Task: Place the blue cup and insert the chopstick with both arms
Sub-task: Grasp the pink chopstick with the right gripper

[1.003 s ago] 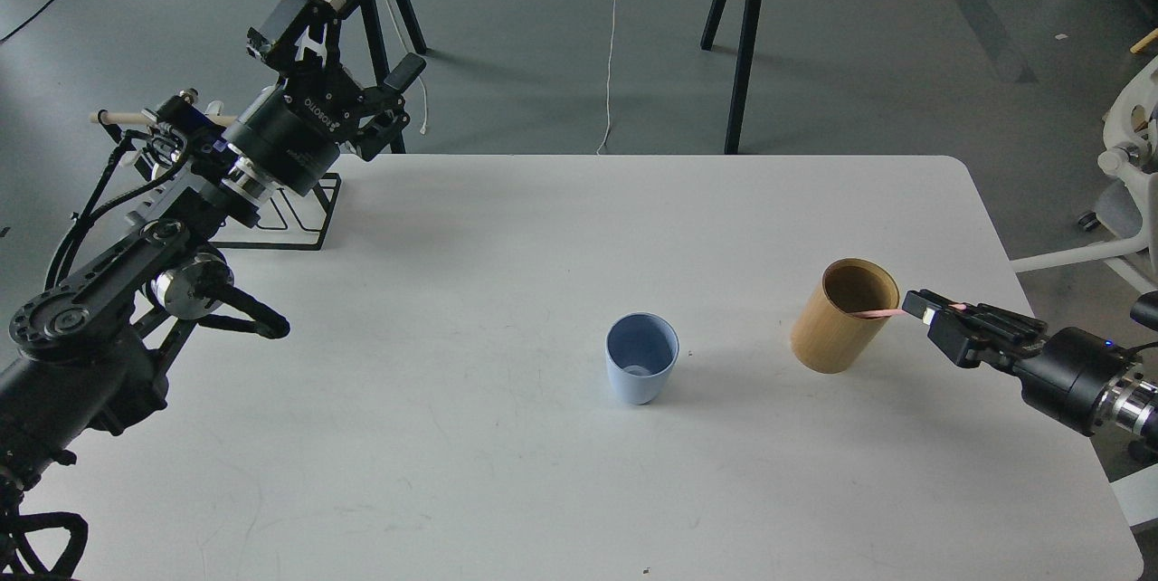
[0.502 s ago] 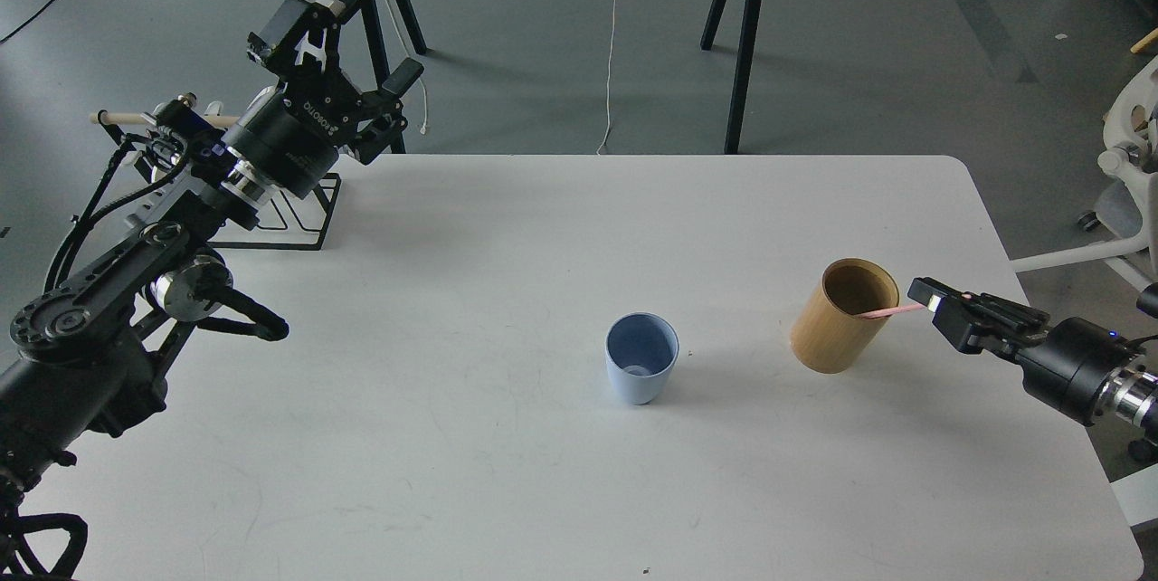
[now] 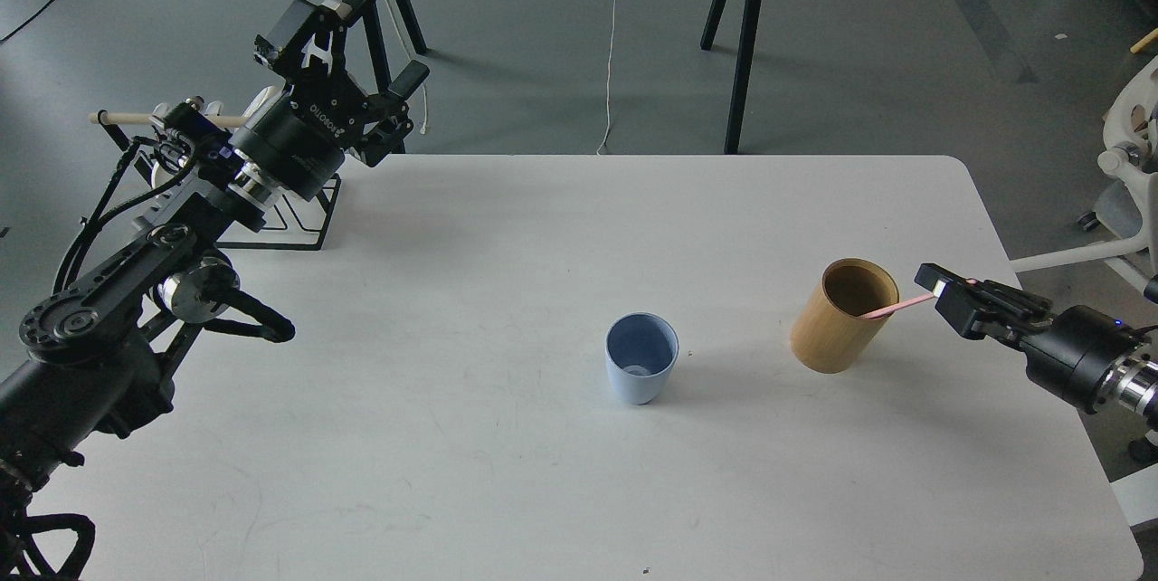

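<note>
The right gripper is pinching a pink chopstick at the holder. Next it likely needs lifting out of the holder. The left gripper is hanging open.

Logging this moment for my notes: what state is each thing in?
Blue cup: upright, empty.
Bamboo holder: upright, chopstick tip inside.
Pink chopstick: slanted over the holder's rim, held by right gripper.
Left gripper: open, empty, raised beyond the table's far-left corner.
</note>
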